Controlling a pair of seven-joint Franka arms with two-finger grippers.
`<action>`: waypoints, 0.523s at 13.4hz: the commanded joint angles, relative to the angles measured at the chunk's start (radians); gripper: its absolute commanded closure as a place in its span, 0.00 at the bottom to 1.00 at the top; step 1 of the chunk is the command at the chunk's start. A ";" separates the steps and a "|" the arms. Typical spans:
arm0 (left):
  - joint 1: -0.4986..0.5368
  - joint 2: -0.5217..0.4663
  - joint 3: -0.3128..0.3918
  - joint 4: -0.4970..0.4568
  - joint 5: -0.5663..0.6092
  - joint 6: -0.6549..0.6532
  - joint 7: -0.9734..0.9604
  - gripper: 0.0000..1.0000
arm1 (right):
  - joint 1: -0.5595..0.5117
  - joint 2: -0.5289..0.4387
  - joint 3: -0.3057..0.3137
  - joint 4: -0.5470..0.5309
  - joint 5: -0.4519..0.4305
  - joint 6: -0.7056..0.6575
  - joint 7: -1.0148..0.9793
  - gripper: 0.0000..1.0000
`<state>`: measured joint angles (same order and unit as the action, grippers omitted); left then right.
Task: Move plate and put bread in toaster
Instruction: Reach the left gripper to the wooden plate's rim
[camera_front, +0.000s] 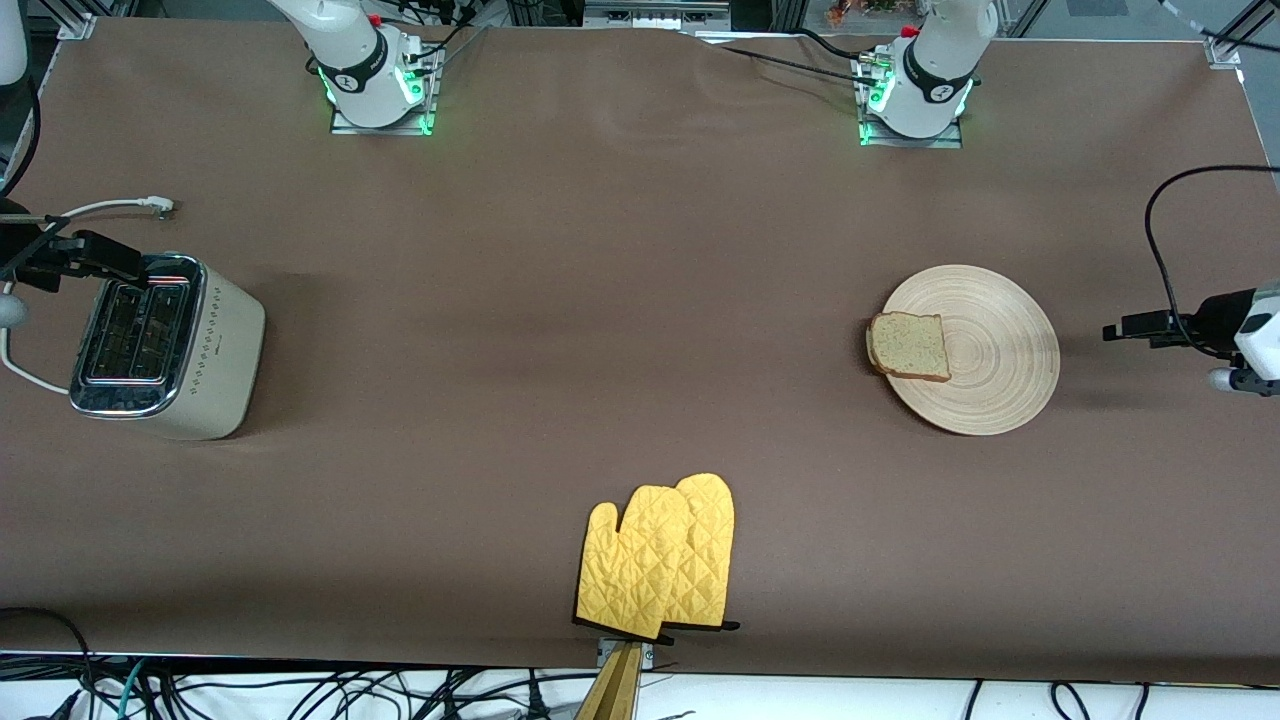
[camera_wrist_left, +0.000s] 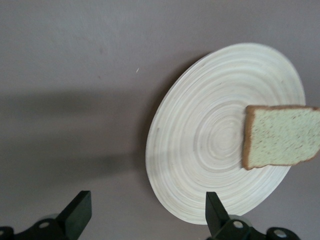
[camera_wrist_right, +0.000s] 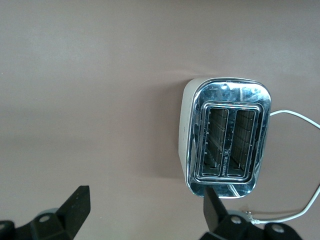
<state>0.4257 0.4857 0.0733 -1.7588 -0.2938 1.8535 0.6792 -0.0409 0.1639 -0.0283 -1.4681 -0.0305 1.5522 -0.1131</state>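
I see the bread (camera_front: 910, 346) lying on the plate (camera_front: 1000, 345), at its rim toward the right arm's end. Toaster (camera_front: 165, 345) sits well apart on the surface (camera_front: 600, 300). Left gripper (camera_wrist_left: 145, 215) wide beside the plate; right gripper (camera_wrist_right: 145, 215) wide over the toaster.

Matt brown table covering (camera_front: 560, 300), pale grooved wooden plate (camera_front: 1000, 350), speckled porous bread (camera_front: 910, 345), toaster (camera_front: 165, 345) with glossy chrome top and matt cream sides, quilted yellow cloth mitts (camera_front: 660, 555).

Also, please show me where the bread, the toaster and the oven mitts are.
bread (camera_front: 910, 345): front view, middle of the slice's face.
toaster (camera_front: 215, 345): front view, dotted cream side.
oven mitts (camera_front: 660, 555): front view, quilted yellow palm.
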 joint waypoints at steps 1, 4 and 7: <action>0.074 0.086 -0.013 0.022 -0.108 -0.005 0.185 0.00 | -0.010 0.005 0.005 0.014 0.020 -0.004 0.010 0.00; 0.111 0.157 -0.021 0.027 -0.221 -0.057 0.260 0.00 | -0.010 0.005 0.004 0.014 0.018 -0.004 0.010 0.00; 0.128 0.189 -0.047 0.015 -0.300 -0.128 0.267 0.00 | -0.010 0.005 0.005 0.014 0.020 -0.004 0.010 0.00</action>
<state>0.5379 0.6536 0.0492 -1.7557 -0.5471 1.7725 0.9175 -0.0411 0.1645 -0.0283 -1.4681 -0.0292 1.5522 -0.1130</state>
